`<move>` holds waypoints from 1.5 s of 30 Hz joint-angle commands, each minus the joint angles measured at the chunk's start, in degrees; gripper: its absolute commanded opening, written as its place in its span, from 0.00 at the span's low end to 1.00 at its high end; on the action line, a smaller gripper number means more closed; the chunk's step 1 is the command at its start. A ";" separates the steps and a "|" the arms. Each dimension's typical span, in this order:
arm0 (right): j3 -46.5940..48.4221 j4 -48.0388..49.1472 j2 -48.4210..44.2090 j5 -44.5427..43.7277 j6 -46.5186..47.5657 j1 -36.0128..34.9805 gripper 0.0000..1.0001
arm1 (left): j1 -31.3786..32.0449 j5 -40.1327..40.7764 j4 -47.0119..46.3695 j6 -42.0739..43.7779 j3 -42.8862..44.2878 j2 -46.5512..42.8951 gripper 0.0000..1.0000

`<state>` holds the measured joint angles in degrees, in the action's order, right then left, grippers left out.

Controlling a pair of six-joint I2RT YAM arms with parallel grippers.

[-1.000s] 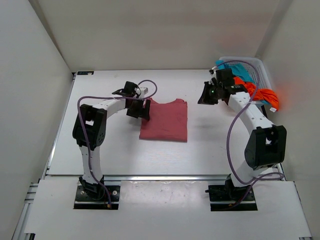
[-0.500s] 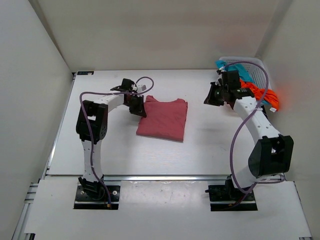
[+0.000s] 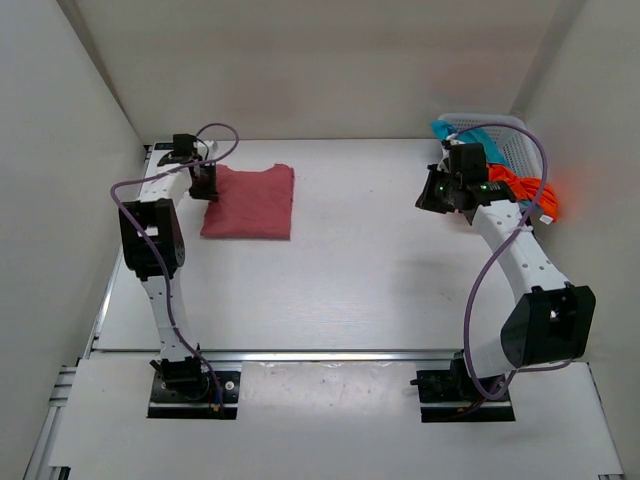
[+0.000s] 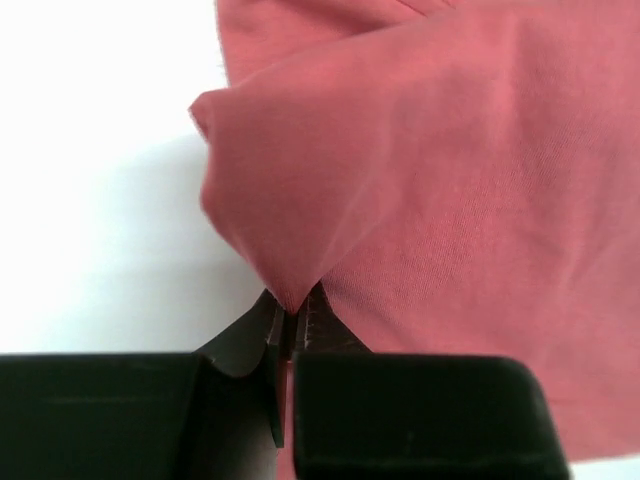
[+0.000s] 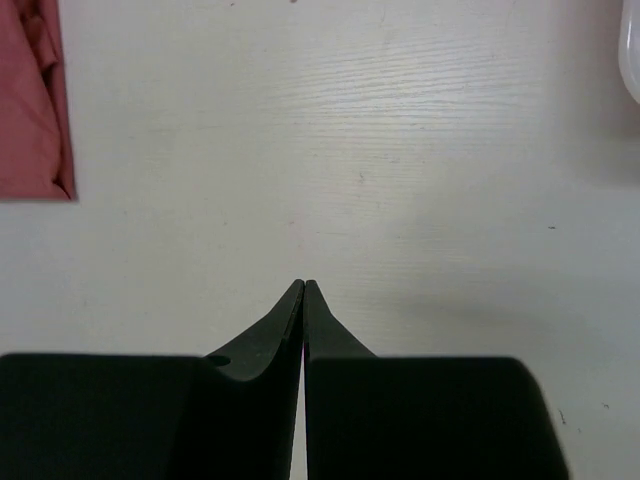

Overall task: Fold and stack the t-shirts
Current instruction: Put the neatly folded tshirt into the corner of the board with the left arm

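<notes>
The folded rose-pink t-shirt lies at the far left of the table. My left gripper is at its left edge, shut on a pinched corner of the pink t-shirt, which peaks up from between the jaws of the left gripper. An orange t-shirt and a teal-blue t-shirt lie bunched in the white basket at the far right. My right gripper hangs beside the basket, over bare table, shut with nothing in it. In the right wrist view the right gripper shows closed tips, with the pink t-shirt at the far left.
The enclosure's white walls stand close to the table on the left, back and right. The left arm's purple cable loops above the pink shirt. An orange sleeve hangs over the basket's near rim.
The left gripper closed on the pink shirt's left edge and dragged the folded shirt left and toward the back corner. The right gripper drifted slightly right, still shut.
</notes>
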<state>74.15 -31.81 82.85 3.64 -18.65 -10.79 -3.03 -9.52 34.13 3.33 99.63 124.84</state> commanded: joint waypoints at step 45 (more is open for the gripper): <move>36.60 -20.06 19.03 -8.82 5.91 -10.22 0.15 | -15.78 29.39 -4.52 8.53 42.93 22.74 0.98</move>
<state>109.80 -53.06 105.80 -3.84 -13.06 -22.17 -18.33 17.52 29.15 13.10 141.29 152.68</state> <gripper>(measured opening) 0.146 0.978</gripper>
